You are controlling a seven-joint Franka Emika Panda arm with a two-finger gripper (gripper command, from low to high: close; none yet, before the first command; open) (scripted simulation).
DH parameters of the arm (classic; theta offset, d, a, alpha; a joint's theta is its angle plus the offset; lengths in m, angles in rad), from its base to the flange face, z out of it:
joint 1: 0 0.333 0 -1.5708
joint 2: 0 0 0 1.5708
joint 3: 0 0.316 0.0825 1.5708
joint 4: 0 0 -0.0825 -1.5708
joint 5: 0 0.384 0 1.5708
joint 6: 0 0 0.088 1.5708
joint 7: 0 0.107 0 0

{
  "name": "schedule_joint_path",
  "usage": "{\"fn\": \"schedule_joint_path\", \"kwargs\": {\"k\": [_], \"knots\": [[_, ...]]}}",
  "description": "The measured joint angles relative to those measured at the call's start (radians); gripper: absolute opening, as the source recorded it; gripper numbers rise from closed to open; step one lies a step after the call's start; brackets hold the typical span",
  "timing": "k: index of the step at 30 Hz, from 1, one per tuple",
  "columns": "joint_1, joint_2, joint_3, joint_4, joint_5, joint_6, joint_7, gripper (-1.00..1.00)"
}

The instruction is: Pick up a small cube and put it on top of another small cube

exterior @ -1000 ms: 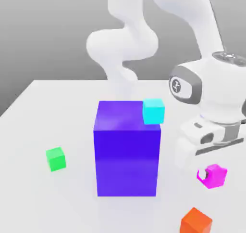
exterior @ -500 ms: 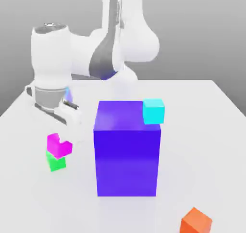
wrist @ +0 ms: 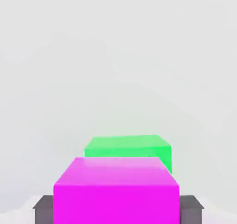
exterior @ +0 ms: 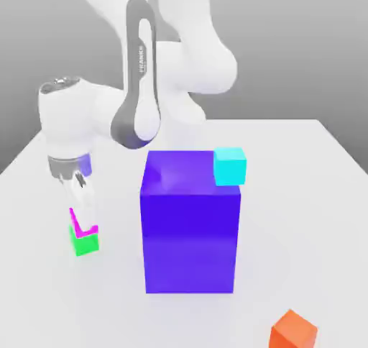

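The small magenta cube [exterior: 86, 231] rests squarely on top of the small green cube [exterior: 85, 244], near the exterior view's left side of the table. My gripper [exterior: 80, 213] reaches straight down over this stack and straddles the magenta cube, hiding part of it. In the hand view the magenta cube [wrist: 115, 190] lies close in front of the camera, inside my gripper [wrist: 118, 210], and the green cube [wrist: 132, 148] peeks out from under it.
A tall purple block [exterior: 190, 224] stands mid-table, just to the exterior view's right of the stack. A cyan cube [exterior: 230, 166] sits at its top right edge. An orange cube [exterior: 292, 331] lies near the front right. The table is white.
The arm swung from the exterior view's right to its left carrying the magenta cube, then lowered it onto the green cube. The hand now points straight down.
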Motion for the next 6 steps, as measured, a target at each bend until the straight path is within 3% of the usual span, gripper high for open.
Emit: {"fn": "schedule_joint_path", "kwargs": {"k": [2, 6], "knots": [[0.009, 0.015, -0.008, 0.0, 0.017, 0.014, -0.012, 1.0], [-0.053, -0.081, -0.015, -0.002, -0.064, -0.077, 0.043, 1.0]]}}
